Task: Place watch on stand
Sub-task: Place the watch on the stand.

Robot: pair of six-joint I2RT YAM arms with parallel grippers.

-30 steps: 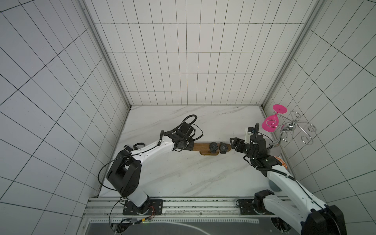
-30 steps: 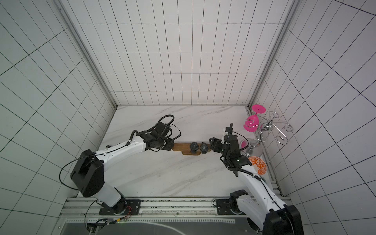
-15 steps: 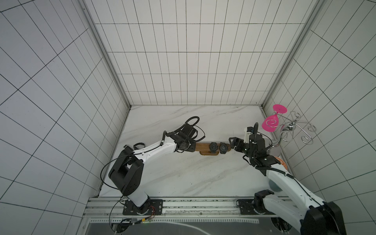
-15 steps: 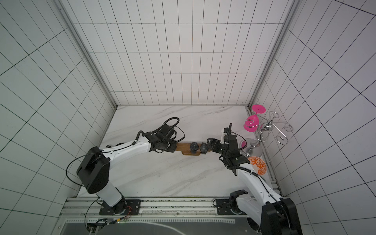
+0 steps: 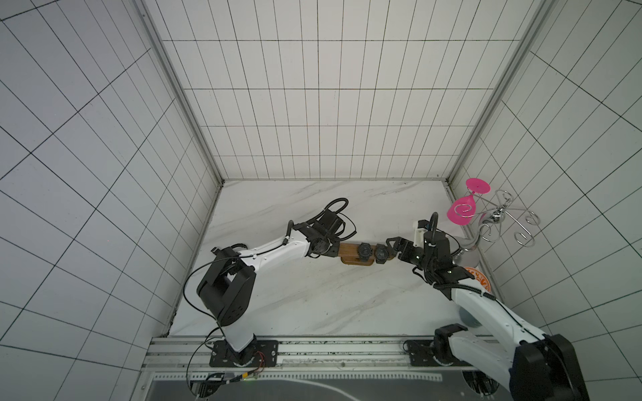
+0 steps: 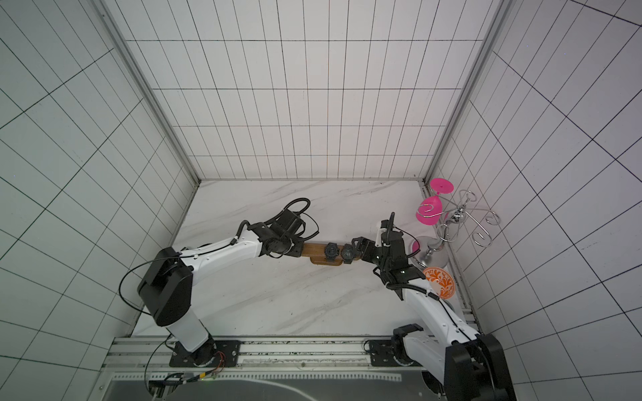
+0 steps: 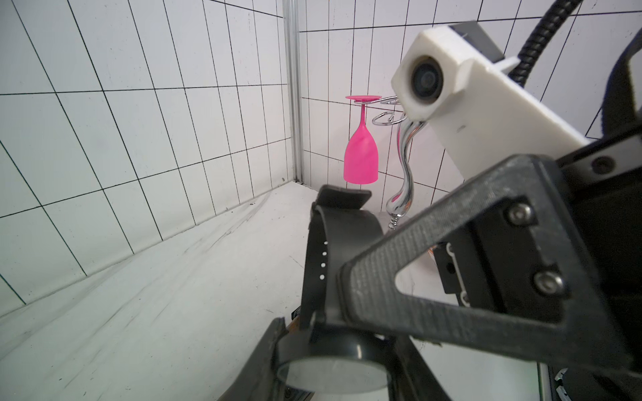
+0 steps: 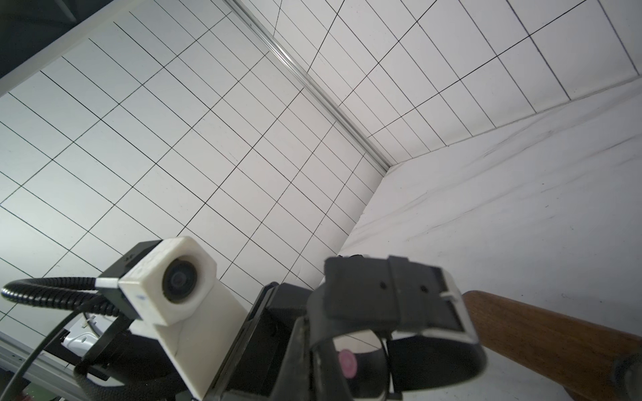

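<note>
Two black watches show on the wooden stand [image 5: 348, 249] in both top views: inner watch [image 5: 364, 250] near the bar's middle, outer watch [image 5: 381, 253] just beside it at the end nearest the right arm. Left gripper [image 5: 330, 248] with fingers apart at the opposite end, covering it; whether it pinches the wood is not discernible. Right gripper [image 5: 392, 247] sits against the outer watch; in the left wrist view one finger [image 7: 434, 321] overlaps a strap. Jaw gap hidden, so gripped or merely touched: cannot tell. Stand rests on the marble table [image 5: 312, 298]. Wire rack [image 5: 500, 222] with hanging pink glass [image 5: 460, 212] stands at the table's edge, apart from the stand.
</note>
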